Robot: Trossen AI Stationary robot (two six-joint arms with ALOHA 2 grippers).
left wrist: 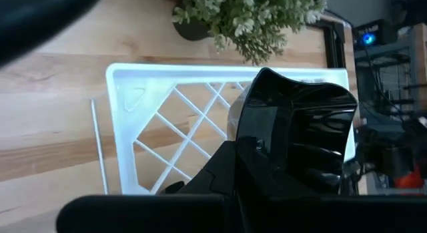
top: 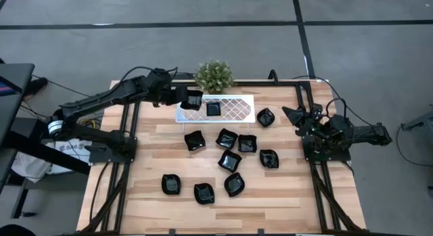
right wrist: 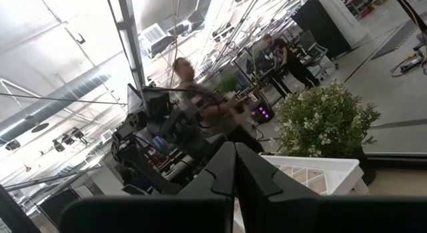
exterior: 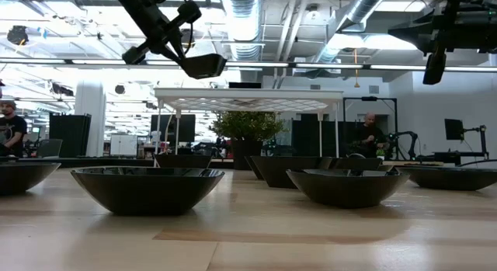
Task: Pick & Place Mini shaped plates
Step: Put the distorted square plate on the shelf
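1. The left tool (top: 188,98) is pinching a black dish (left wrist: 297,136) by its rim, hanging over the white tray's (top: 233,117) nine o'clock end.
2. One dish (top: 213,109) is already lying in the tray; the carried one is probably best set on the open lattice beside it, not on top.
3. Lowering level and spreading the fingers only near the tray should stop it tipping toward the plant (top: 214,74) at twelve o'clock.
4. The other dishes (top: 230,161) are waiting on the surface (top: 284,195).
5. The right tool (top: 291,115), pressed together, is idling at three o'clock.

Overhead looking down, table-level across, wrists close, all sharing white tray (top: 233,108)
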